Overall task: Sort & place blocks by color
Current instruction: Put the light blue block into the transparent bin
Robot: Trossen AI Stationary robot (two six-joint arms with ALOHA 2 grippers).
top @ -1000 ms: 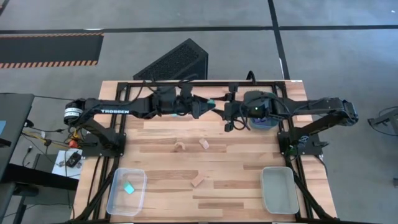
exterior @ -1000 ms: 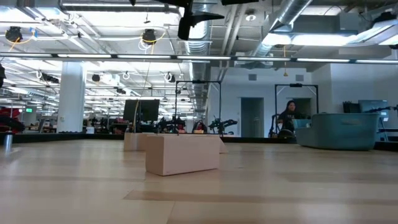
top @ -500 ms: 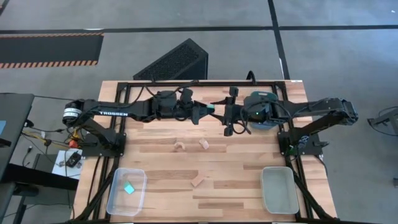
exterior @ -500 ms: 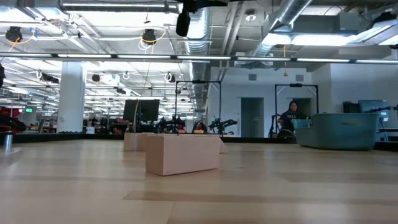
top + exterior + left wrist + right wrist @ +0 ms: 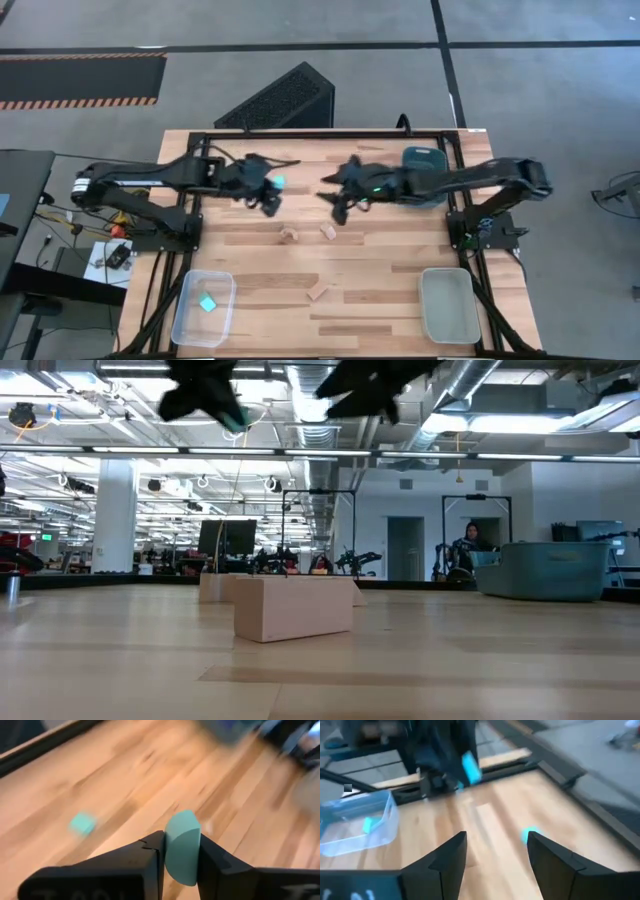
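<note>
From above, the left gripper (image 5: 272, 190) hangs just left of the table's middle, gripping a teal block (image 5: 279, 183). The right gripper (image 5: 333, 200) hovers mid-table near three wooden blocks (image 5: 327, 231).

Left wrist: teal block (image 5: 182, 847) pinched between fingers.

Right wrist: fingers (image 5: 445, 857) spread wide, empty.

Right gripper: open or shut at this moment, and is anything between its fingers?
Open and empty. The right gripper shows its two dark fingers spread apart in its wrist view, with only bare table between them.
</note>
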